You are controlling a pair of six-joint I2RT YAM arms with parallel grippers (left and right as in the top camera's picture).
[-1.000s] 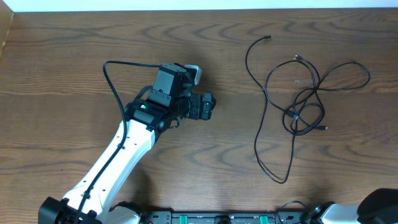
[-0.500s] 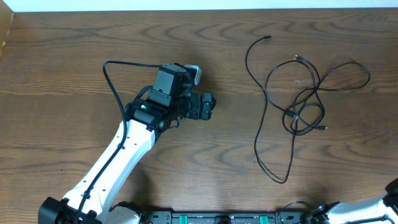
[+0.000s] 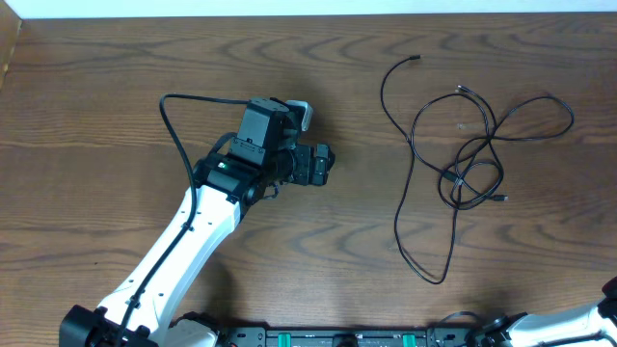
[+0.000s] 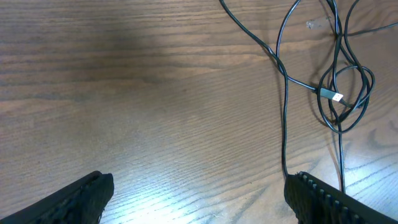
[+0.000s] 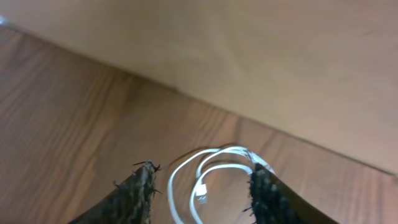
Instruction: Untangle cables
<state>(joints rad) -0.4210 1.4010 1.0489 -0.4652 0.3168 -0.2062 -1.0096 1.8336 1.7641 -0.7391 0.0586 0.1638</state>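
A tangle of thin black cables (image 3: 463,154) lies on the wooden table at the right, with one long loop trailing toward the front (image 3: 424,260). In the left wrist view these black cables (image 4: 339,93) lie ahead and to the right, a silver-tipped plug (image 4: 336,97) in the knot. My left gripper (image 3: 323,164) hovers mid-table, left of the tangle; it (image 4: 200,178) is wide open and holds nothing. My right gripper (image 5: 202,168) is open, its fingers either side of a coiled white cable (image 5: 217,150) lying on the wood. That white cable does not show in the overhead view.
A pale wall (image 5: 261,56) rises just behind the white cable. The table's far edge (image 3: 308,13) runs along the top. Only a bit of the right arm (image 3: 569,325) shows at the bottom right corner.
In the overhead view the right arm has slid out toward the bottom right edge. The left arm and the black cables have not moved.
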